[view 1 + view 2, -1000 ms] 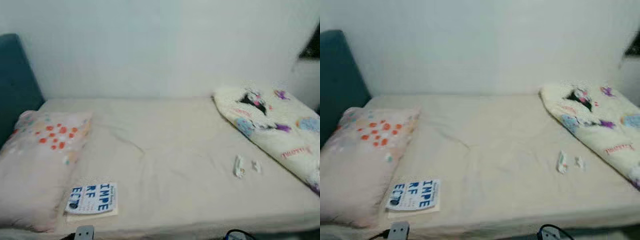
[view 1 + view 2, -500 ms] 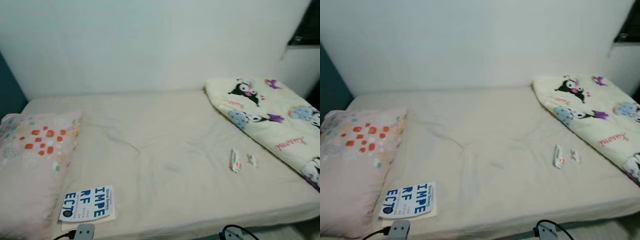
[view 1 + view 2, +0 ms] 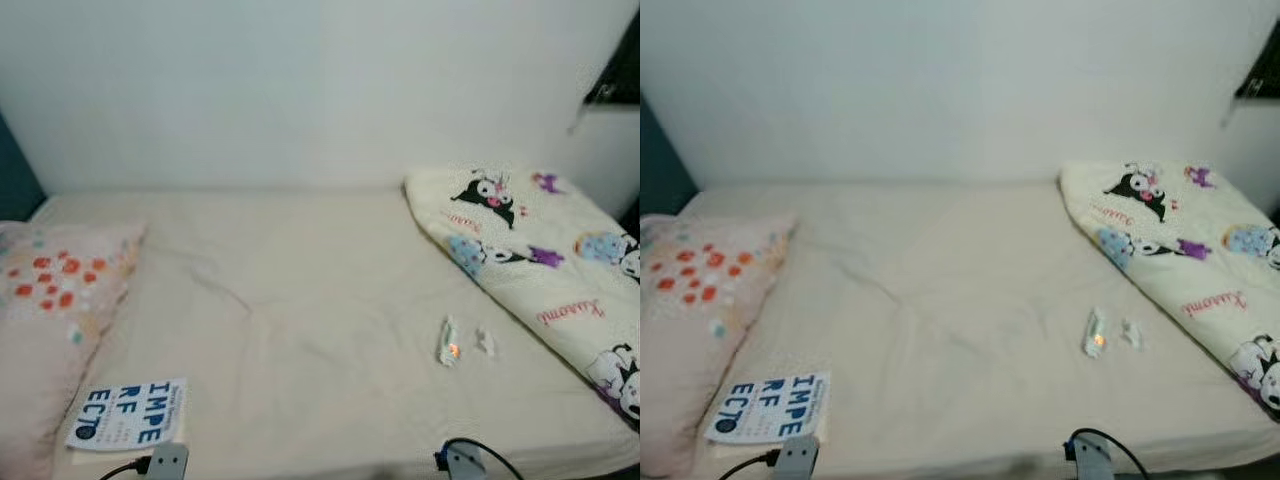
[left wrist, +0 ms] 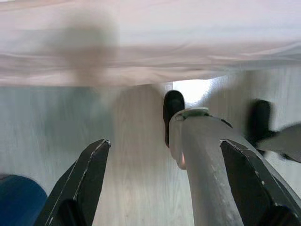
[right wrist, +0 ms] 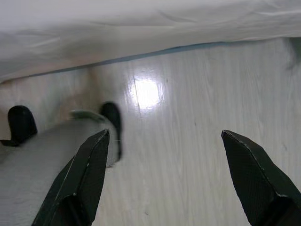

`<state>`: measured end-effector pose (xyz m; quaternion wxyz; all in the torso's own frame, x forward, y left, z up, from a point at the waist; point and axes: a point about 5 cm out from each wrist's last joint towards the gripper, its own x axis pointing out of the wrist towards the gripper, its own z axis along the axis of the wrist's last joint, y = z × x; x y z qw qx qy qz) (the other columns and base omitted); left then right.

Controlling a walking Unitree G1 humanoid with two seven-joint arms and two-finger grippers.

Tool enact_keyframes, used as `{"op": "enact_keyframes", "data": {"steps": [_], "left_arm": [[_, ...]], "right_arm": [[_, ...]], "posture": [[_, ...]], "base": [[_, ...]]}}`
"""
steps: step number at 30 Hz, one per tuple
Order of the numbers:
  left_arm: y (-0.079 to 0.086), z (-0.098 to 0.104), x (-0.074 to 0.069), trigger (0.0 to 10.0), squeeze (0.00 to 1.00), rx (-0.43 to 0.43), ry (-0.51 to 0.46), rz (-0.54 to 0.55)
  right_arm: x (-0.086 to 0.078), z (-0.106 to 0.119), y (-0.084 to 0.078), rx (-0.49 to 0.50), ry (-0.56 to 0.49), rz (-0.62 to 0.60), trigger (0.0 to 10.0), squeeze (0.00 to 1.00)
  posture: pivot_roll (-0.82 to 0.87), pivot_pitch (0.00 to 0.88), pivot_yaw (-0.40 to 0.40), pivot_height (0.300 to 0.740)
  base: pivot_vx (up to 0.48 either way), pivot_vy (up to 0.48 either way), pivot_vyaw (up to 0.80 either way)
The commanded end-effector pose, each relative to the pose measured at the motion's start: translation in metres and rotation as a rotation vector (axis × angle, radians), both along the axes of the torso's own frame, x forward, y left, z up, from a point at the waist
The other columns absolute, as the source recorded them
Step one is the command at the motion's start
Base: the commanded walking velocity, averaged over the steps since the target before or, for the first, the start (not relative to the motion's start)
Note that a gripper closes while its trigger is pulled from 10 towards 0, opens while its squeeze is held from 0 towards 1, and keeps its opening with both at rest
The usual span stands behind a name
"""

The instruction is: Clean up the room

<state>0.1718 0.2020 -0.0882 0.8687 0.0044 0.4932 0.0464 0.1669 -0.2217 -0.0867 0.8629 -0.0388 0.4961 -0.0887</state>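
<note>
Ahead of both my low-hanging end effectors, left [image 4: 164, 188] and right [image 5: 164, 183], fingers apart over floor [image 5: 197, 141], lie wrappers [image 3: 449, 342] and a book [image 3: 127, 414] on the bed [image 3: 300, 300]. I should step closer before reaching.

Cream bed [image 3: 300, 330]; pink pillow [image 3: 55, 300] with orange and teal dots; white booklet [image 3: 128, 413] in blue letters; pale yellow blanket [image 3: 540, 270] printed with black-and-purple cartoon figures.

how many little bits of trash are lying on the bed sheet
2. A longer wrapper lies on the sheet right of the bed's middle, and a smaller scrap sits just to its right, near the cartoon blanket. More could be hidden under the blanket.
</note>
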Motion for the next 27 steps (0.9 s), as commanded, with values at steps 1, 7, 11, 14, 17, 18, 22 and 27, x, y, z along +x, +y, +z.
{"op": "enact_keyframes", "data": {"steps": [1, 7, 11, 14, 17, 18, 22, 27], "left_arm": [[-0.002, -0.004, -0.008, 10.0, 0.0, -0.011, 0.032, 0.006], [-0.004, -0.005, -0.009, 10.0, 0.0, -0.015, 0.035, 0.004], [-0.005, -0.004, -0.007, 10.0, 0.0, -0.02, 0.027, 0.007], [-0.006, -0.002, -0.001, 10.0, 0.0, -0.032, 0.006, 0.012], [-0.009, 0.002, 0.008, 10.0, 0.0, -0.053, -0.029, 0.02], [-0.011, 0.004, 0.012, 10.0, 0.0, -0.059, -0.042, 0.017], [-0.015, 0.011, 0.026, 10.0, 0.0, -0.078, -0.086, 0.01], [-0.016, 0.012, 0.029, 10.0, 0.0, -0.082, -0.092, 0.007]], "right_arm": [[-0.005, -0.001, -0.004, -0.011, 0.016, -0.002, 10.0, 0.0], [-0.006, -0.002, -0.004, -0.012, 0.015, -0.006, 10.0, 0.0], [-0.004, -0.001, -0.005, -0.015, 0.003, -0.006, 10.0, 0.0], [0.002, 0.002, -0.005, -0.019, -0.018, 0.003, 10.0, 0.0], [0.011, 0.007, -0.005, -0.023, -0.046, 0.013, 10.0, 0.0], [0.015, 0.008, -0.005, -0.022, -0.055, 0.016, 10.0, 0.0], [0.022, 0.011, -0.003, -0.022, -0.074, 0.026, 10.0, 0.0], [0.023, 0.012, -0.001, -0.021, -0.076, 0.028, 10.0, 0.0]], "posture": [[-0.06, 0.078, -0.016, 0.74], [-0.06, 0.082, -0.016, 0.74], [-0.06, 0.084, -0.015, 0.74], [-0.06, 0.085, -0.014, 0.74], [-0.05, 0.085, -0.014, 0.74], [-0.05, 0.087, -0.014, 0.74], [-0.05, 0.086, -0.016, 0.74], [-0.05, 0.085, -0.016, 0.74]], "base": [[0.0, -0.461, 0.0], [0.0, -0.461, 0.0], [0.0, -0.461, 0.0], [0.0, -0.459, 0.0], [0.0, -0.461, 0.0], [0.0, -0.461, 0.0], [0.0, -0.459, 0.0], [0.0, -0.461, 0.0]]}}
